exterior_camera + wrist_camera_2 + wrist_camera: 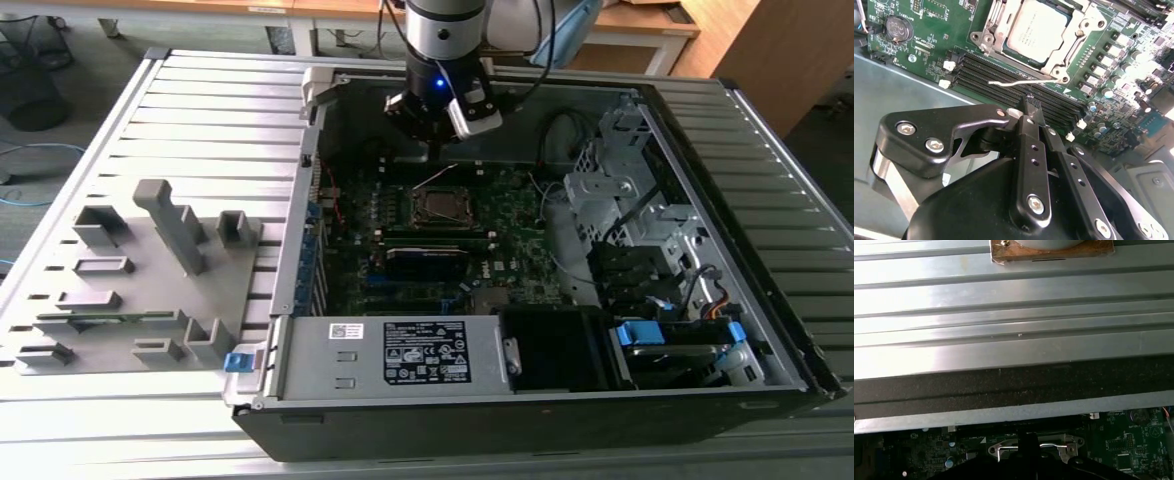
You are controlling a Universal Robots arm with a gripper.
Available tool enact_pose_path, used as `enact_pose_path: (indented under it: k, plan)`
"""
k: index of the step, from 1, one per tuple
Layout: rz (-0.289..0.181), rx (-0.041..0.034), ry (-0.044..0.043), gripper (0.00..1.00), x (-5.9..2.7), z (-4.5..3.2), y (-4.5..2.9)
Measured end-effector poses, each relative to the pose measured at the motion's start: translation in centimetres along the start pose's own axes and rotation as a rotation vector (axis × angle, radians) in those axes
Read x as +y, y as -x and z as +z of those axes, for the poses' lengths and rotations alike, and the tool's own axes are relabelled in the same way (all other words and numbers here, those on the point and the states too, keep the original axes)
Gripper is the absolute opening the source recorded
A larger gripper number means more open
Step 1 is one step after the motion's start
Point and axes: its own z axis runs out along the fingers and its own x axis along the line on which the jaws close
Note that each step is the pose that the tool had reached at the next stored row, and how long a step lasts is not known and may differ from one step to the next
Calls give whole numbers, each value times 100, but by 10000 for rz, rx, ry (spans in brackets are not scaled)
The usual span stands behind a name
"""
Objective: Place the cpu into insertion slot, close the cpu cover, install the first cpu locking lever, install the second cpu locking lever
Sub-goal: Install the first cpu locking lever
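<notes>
The black two-fingered gripper (430, 135) hangs inside the open black computer case (694, 390), above the far edge of the green motherboard (514, 215) and just beyond the square black insertion slot with its metal rim (438, 207). In the second wrist view its fingers (1030, 131) lie pressed together with nothing between them, their tips poised over the long black memory slots (1004, 75) beside the socket.

The small flat square cpu with a dull silver-grey top (1036, 31) sits in the insertion slot. The thin silver-grey metal cpu cover with its square window (999, 30) lies closed flat around the chip, framing it on all sides. A thin silver wire locking lever (1024, 81) is hinged at a corner on the far side of the socket and sticks up at an angle, out over the memory slots; it is not latched.

In the exterior view, the case rests on a ribbed grey metal surface (174, 110). A grey power supply with a black and white label (387, 355) fills the near corner of the case. On the exterior view's left stands a grey plastic fixture with upright blocks (134, 270).
</notes>
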Motion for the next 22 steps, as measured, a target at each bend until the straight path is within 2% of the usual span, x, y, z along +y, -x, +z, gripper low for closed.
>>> enact_pose_path:
  k: [16,22]
  plan:
    - [177,-26,-4,11,-27,92,15]
    - [178,-28,-2,11,-26,98,29]
